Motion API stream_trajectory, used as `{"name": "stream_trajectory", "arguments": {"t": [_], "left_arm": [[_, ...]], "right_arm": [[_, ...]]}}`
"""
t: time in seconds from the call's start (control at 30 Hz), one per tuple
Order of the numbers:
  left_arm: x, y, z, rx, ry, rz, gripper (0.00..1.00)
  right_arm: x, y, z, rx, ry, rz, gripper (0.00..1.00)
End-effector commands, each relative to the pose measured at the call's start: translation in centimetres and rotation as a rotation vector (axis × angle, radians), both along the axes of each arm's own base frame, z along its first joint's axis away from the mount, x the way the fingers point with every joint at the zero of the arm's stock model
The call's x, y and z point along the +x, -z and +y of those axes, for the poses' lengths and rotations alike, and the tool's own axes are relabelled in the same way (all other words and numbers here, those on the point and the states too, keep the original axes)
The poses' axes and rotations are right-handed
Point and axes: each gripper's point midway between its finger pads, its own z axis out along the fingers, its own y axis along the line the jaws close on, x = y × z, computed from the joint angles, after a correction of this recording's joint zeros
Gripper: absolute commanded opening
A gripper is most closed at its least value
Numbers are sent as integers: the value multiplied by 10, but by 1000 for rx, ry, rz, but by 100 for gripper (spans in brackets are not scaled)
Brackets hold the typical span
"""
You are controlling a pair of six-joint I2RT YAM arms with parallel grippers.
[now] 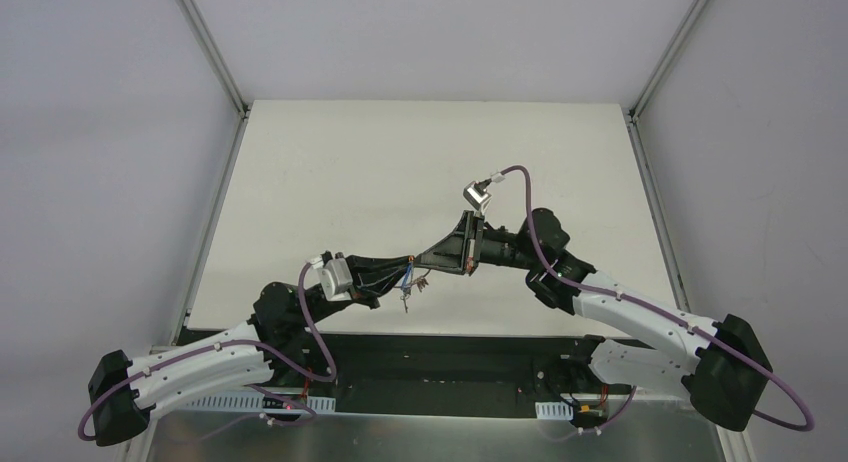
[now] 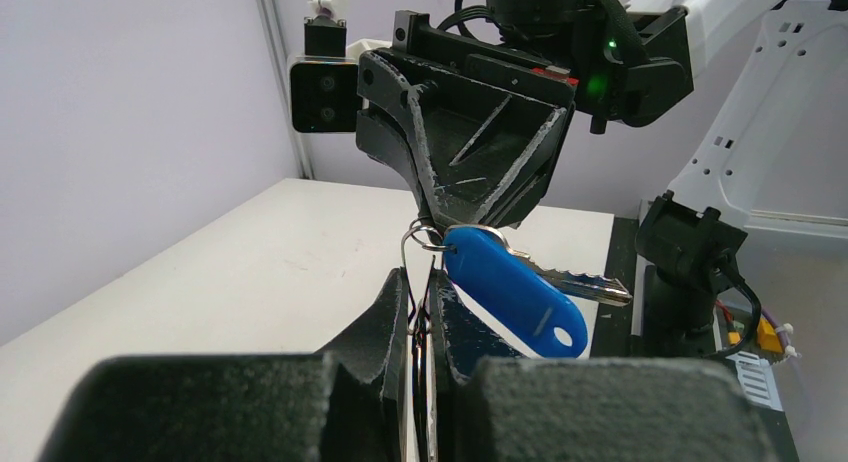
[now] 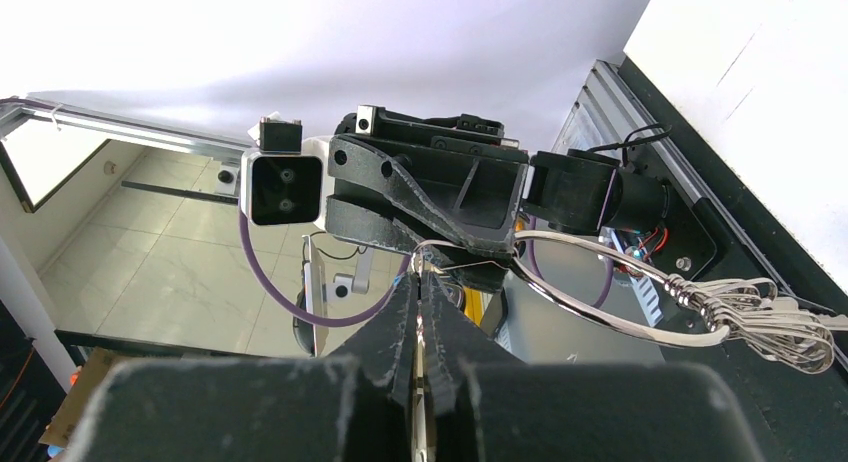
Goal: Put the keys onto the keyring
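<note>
Keyring [image 3: 600, 292] held above the counter's [image 1: 420, 162] near edge, between my arms; both my jaws pinched shut on its wire. Blue tag [image 2: 515, 287] and plain keys [image 3: 770, 317] hang from it.

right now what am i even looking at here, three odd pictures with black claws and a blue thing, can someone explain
These are two robot arms bolted at the near edge of a pale table. The wide picture comes from a camera above and behind them. The other two come from cameras on each wrist, so each looks past its own black fingers at the other arm's claw.

The left gripper and the right gripper meet in mid-air above the table, both shut on a thin round silver wire keyring. A silver metal key and a bright blue plastic tag hang at the ring, though how they attach is hard to make out. A bunch of small plain silver keys hangs on the ring too.
</note>
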Motion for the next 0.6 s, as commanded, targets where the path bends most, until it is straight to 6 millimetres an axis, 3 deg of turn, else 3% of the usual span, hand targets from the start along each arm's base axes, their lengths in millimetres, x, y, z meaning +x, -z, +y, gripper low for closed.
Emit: {"name": "stream_trajectory", "arguments": {"t": [0.0, 0.13, 0.3, 0.4, 0.57], "left_arm": [[-19, -18, -2, -37, 89, -54, 0], [-22, -16, -4, -22, 109, -59, 1], [-21, -9, -7, 20, 109, -45, 25], [-19, -5, -10, 46, 104, -32, 35], [-14, -1, -10, 60, 81, -20, 38]], "right_arm": [[9, -30, -2, 82, 55, -75, 0], [8, -32, -2, 90, 52, -78, 0], [5, -38, -4, 101, 48, -92, 0], [4, -44, -6, 108, 48, -104, 0], [0, -52, -9, 110, 44, -129, 0]]}}
